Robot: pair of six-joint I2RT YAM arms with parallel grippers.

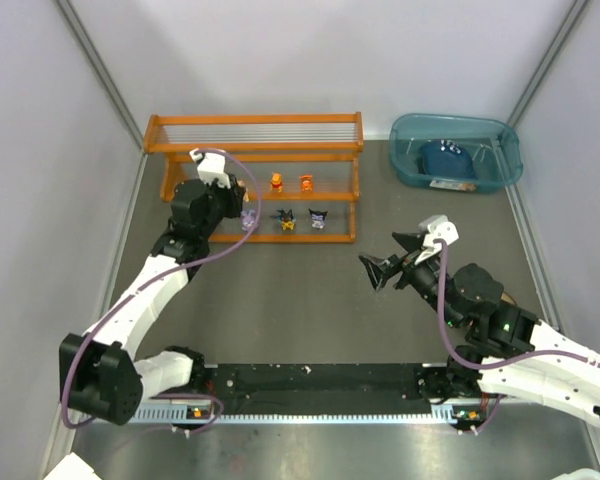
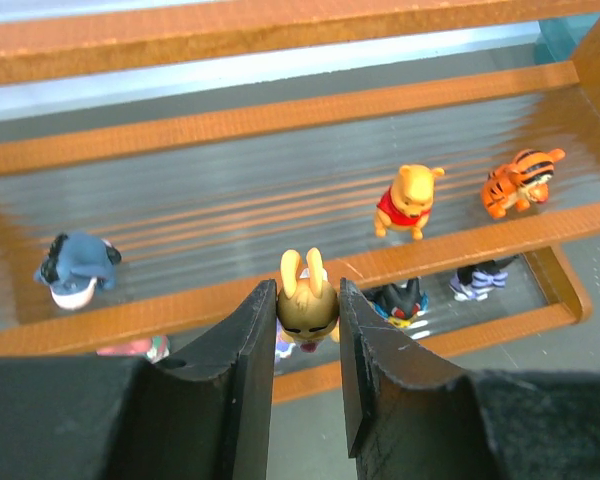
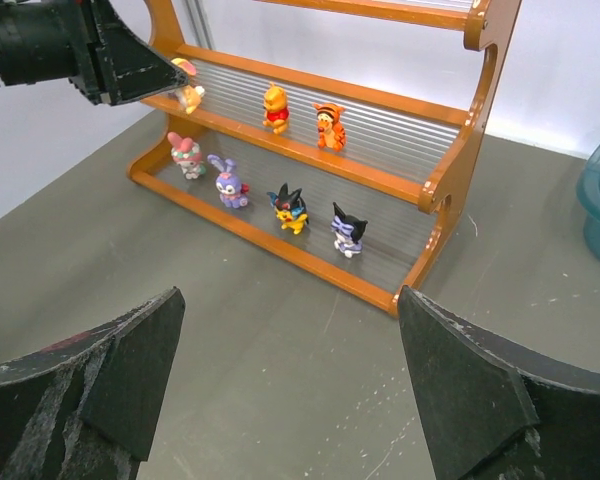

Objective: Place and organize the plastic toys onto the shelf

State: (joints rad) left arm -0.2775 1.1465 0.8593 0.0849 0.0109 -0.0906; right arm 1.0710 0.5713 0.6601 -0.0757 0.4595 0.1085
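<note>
My left gripper (image 2: pixel 307 305) is shut on a tan long-eared figurine (image 2: pixel 307 300) and holds it over the front rail of the middle tier of the orange shelf (image 1: pixel 255 150). On that tier stand a blue figurine (image 2: pixel 77 268), a yellow bear (image 2: pixel 408 200) and an orange tiger (image 2: pixel 518 182). On the bottom tier stand a pink figurine (image 3: pixel 187 155), a purple bunny (image 3: pixel 227 182), a black-and-yellow one (image 3: pixel 290 208) and a black-and-purple one (image 3: pixel 347 230). My right gripper (image 1: pixel 388 255) is open and empty above the bare table, right of the shelf.
A teal translucent bin (image 1: pixel 455 150) with a dark blue item (image 1: pixel 445 158) stands at the back right, beside the shelf's right end. The shelf's top tier (image 1: pixel 255 122) holds nothing. Grey walls close in the table on both sides.
</note>
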